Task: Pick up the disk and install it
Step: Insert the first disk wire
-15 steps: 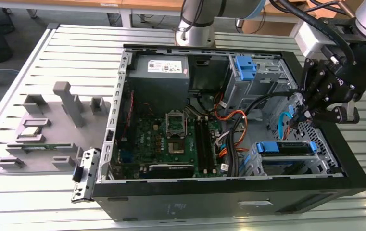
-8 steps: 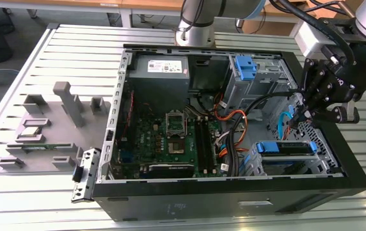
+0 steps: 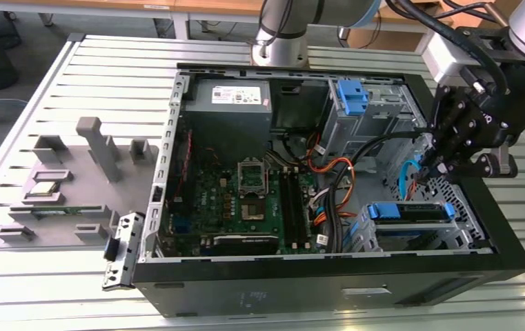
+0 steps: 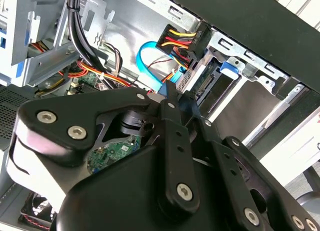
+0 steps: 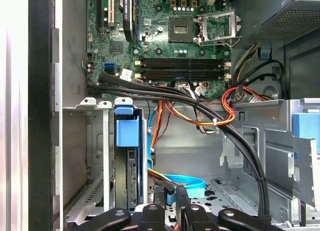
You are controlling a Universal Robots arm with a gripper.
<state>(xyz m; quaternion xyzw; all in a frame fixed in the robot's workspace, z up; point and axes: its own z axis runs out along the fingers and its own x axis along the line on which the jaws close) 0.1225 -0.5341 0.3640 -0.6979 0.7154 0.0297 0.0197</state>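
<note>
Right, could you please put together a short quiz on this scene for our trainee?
1. Where is the disk? A: on the slatted table; B: in a drive bay of the computer case; C: on the motherboard.
2. True or false: the pincer hangs over the grey fixture tray.
3. Fill in: the bare plastic bracket near the power supply is coloured ___.
Key: 1 B; 2 false, it hangs over the case's drive-bay side; 3 blue.
</note>
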